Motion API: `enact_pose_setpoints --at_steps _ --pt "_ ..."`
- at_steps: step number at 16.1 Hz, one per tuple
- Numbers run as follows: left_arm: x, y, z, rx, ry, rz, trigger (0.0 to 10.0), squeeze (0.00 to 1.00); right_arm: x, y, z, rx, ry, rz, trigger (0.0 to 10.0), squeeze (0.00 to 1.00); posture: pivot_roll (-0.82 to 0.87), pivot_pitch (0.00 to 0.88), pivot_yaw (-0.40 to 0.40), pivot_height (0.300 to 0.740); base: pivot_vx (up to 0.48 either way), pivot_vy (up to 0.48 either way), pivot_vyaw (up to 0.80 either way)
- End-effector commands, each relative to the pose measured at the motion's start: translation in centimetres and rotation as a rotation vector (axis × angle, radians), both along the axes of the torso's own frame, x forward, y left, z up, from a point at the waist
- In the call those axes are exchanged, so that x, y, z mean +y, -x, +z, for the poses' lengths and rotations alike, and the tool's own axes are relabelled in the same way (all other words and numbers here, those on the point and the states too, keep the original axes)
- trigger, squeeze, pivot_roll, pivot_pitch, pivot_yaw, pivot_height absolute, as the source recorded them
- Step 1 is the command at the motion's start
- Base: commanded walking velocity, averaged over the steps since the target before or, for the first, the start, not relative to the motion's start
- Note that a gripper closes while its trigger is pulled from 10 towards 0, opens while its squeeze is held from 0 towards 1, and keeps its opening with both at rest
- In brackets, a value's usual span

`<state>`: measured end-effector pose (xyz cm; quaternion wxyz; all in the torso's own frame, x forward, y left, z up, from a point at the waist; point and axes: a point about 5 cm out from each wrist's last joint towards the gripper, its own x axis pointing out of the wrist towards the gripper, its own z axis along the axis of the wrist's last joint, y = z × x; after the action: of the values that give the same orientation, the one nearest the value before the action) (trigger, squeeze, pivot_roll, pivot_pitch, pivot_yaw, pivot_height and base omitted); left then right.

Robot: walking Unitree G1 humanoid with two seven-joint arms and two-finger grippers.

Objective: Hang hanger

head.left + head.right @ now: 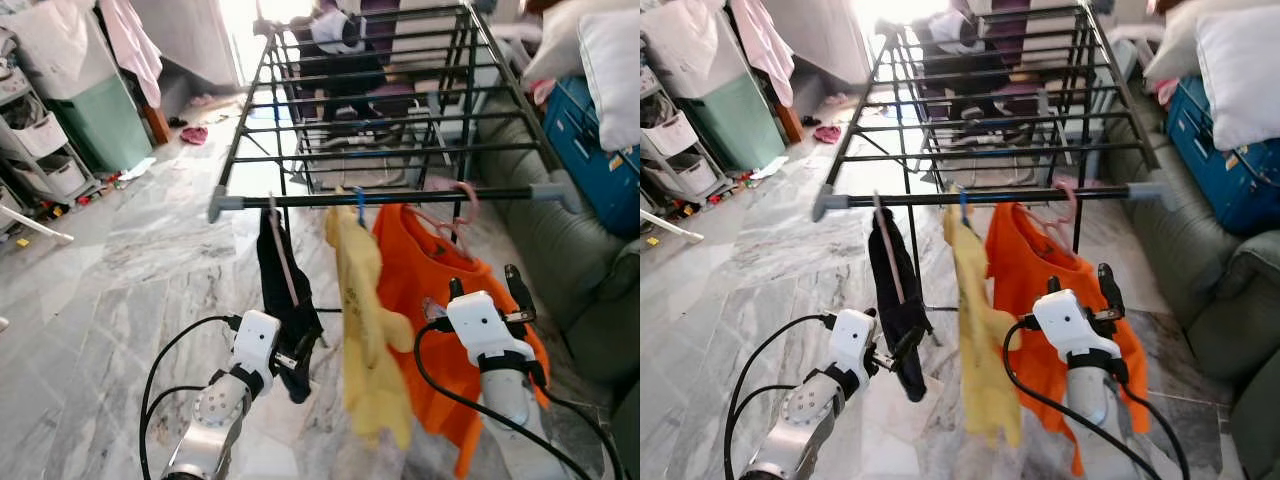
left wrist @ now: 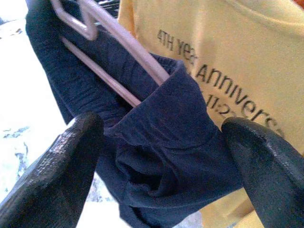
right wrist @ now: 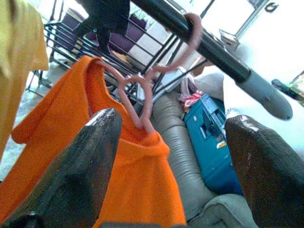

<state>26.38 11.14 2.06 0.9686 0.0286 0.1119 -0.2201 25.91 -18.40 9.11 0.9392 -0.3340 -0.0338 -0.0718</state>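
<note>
Two silver arms rise from the bottom edge of the frame. The left hand (image 1: 296,362), low and left of centre, has its fingers (image 2: 57,171) spread apart around the lower fold of a dark shirt (image 1: 285,300), with cloth between them but not pinched. The right hand (image 1: 485,285), low and right of centre, has its fingers (image 3: 80,166) apart with nothing between them, just in front of an orange shirt (image 1: 420,290). Between the two hangs a yellow shirt (image 1: 365,320) with dark print. All three shirts hang from the front rail (image 1: 390,198) of a black drying rack (image 1: 360,100) that runs toward the top of the frame. The orange shirt's pink hanger (image 3: 152,90) is hooked over that rail; a second pink hanger (image 2: 114,47) carries the dark shirt. A grey sofa (image 1: 590,280) lies along the right edge, with a blue case (image 1: 595,150) beyond it at upper right.
</note>
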Motion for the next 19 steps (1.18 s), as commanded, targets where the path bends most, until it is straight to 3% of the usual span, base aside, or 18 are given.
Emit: enact_pose_setpoints --at_steps 1,6,14,19 --pt "0.77 -0.09 0.1 0.004 -0.011 0.02 10.0 0.0 0.79 -0.23 0.0 0.001 -0.023 0.028 10.0 0.0 -0.2 0.0 0.124 0.74 0.0 0.48 0.0" --pt "0.74 0.1 0.42 0.001 -0.016 0.019 10.0 0.0 0.95 -0.35 -0.18 0.007 -0.01 0.034 10.0 0.0 -0.19 0.0 0.125 0.74 0.0 0.48 0.0" --pt "0.85 0.23 0.23 0.012 -0.03 0.069 10.0 0.0 1.06 -0.73 -0.39 0.016 -0.008 0.052 10.0 0.0 -0.17 0.0 0.096 0.74 0.0 0.0 0.0" --pt "1.23 0.51 -0.31 0.026 -0.032 0.098 10.0 0.0 1.6 -1.2 -0.64 0.037 -0.018 0.089 10.0 0.0 -0.15 0.0 0.067 0.74 -0.273 0.0 0.0"
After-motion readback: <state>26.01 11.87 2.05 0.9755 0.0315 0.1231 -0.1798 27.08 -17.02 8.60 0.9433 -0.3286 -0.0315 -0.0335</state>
